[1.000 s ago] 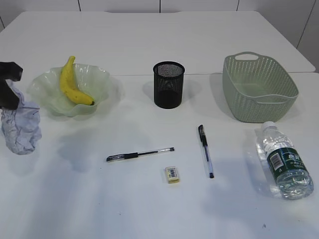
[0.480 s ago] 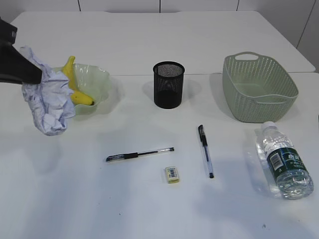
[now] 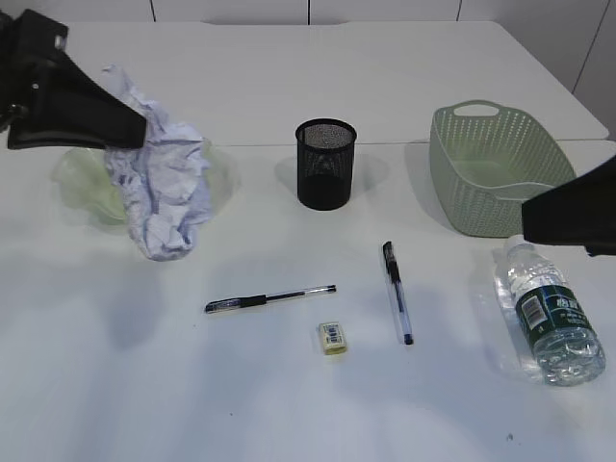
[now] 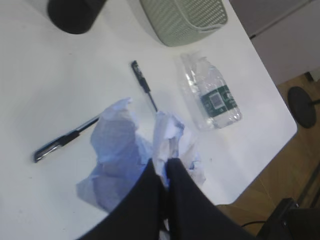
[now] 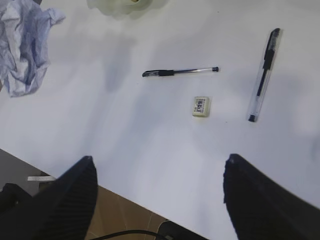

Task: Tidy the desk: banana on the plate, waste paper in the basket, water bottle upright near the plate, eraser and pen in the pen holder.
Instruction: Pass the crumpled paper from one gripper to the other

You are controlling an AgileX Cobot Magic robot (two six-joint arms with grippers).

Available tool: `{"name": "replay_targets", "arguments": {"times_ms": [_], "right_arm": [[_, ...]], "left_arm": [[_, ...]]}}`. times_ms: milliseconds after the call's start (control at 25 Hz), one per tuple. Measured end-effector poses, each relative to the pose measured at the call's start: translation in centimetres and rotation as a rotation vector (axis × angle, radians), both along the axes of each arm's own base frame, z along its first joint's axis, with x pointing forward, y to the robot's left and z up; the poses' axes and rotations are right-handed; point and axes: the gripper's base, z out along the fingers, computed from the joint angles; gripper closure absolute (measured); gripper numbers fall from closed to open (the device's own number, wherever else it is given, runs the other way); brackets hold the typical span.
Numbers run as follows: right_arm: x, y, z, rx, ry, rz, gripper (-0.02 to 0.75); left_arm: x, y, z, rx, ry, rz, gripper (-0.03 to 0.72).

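Left gripper [image 4: 164,172]: you see it clamped on the waste paper [image 3: 164,197], which hangs long axis vertical, left of the pen holder [image 3: 325,164].
Right gripper [image 5: 157,165]: fingers wide apart.

This looks like a lab or office room arranged as a desk-tidying test bench. Plain white tables [image 3: 289,77] are pushed together, with white panelled walls along the 12 o'clock edge. Stationery sits on top: a black mesh pen holder [image 3: 325,164] near centre and two pens [image 3: 270,297] toward 6 o'clock. The left wrist view shows wood-look flooring [image 4: 280,165] and a black round stand base [image 4: 305,106] at 3 o'clock.
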Motion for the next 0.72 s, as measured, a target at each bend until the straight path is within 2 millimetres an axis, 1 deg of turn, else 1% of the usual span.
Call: {"name": "replay_targets", "arguments": {"times_ms": [160,280,480,720], "right_arm": [[1.5,0.4,-0.7,0.016,0.0,0.024,0.153],[2.2,0.6,-1.1,0.024,0.009,0.043,0.153],[2.7,0.9,-1.3,0.042,0.007,0.066,0.153],[3.0,1.1,-1.3,0.067,0.0,0.077,0.153]], "left_arm": [[-0.8,-2.7,0.2,-0.004,-0.047,-0.073,0.706],[-1.2,-3.9,0.4,-0.02,-0.068,-0.09,0.706],[-1.6,-4.7,0.5,-0.044,-0.067,-0.114,0.706],[-1.6,-4.8,0.7,-0.061,-0.066,-0.106,0.706]]}}
